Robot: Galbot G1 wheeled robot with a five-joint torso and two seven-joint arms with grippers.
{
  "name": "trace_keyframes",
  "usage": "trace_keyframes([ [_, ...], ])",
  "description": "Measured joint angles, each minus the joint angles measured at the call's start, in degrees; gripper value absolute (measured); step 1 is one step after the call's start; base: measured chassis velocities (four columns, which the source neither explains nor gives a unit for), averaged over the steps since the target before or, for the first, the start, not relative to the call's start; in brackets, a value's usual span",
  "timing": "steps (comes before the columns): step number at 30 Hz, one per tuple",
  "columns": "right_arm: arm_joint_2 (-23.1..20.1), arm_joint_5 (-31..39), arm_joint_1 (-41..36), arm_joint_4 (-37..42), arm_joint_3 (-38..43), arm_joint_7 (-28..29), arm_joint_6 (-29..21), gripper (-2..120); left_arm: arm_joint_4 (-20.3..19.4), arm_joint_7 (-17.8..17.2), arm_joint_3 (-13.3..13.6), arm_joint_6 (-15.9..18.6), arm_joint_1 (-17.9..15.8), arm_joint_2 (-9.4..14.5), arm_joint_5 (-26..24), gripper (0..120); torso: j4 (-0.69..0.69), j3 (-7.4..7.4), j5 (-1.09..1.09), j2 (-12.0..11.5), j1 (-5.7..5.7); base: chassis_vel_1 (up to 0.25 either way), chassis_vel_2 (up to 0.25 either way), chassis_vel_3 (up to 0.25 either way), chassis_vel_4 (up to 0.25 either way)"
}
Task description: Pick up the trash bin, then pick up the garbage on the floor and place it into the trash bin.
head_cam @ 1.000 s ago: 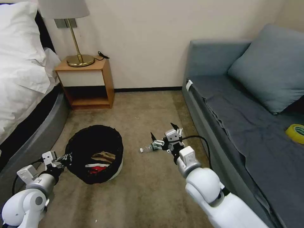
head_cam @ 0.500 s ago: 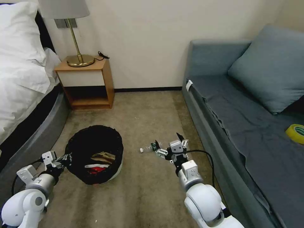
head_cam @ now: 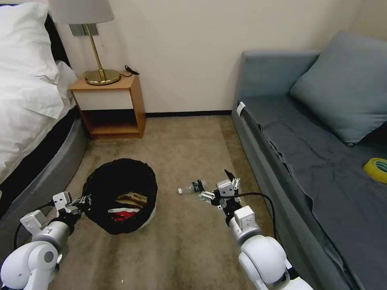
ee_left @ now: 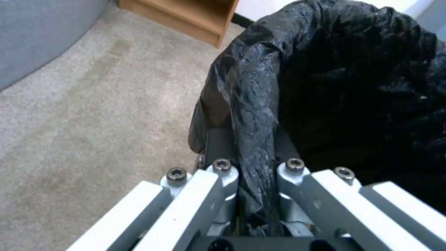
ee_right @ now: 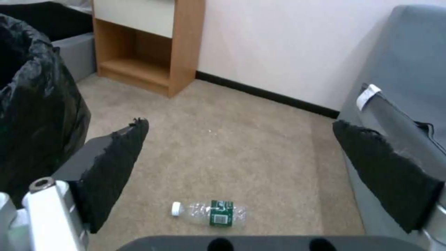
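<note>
Carpet; right pincer (head_cam: 218, 188) wide, empty.

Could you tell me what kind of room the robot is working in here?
Probably a hotel-style bedroom: a bed with white bedding, a wooden nightstand carrying a brass lamp, and a grey sofa across the beige carpet.

even soft indoor light filling the room, faint shadows lying under the trash bin (head_cam: 121, 196), black liner swallowing detail, left wrist foreground blurring, head view bending slightly at edges
</note>
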Motion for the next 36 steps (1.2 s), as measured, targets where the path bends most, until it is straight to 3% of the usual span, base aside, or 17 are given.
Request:
trace_keyframes([
  [14,-0.91,0.17,-0.1,0.31,0.34,-1.9,0.36,100,-0.61,-0.07,-0.46,0.0,0.41,-0.65,-0.05,4,0.0,0.0,0.0,0.0,0.0,0.0,0.0,0.0,0.0],
  [36,-0.75,0.38,1.21,-1.26,-0.35,-2.67,0.58,100,0.06,-0.13,-0.69,-0.12,-0.02,-0.82,-0.19,4,0.0,0.0,0.0,0.0,0.0,-0.054,0.066,0.058,-0.062],
])
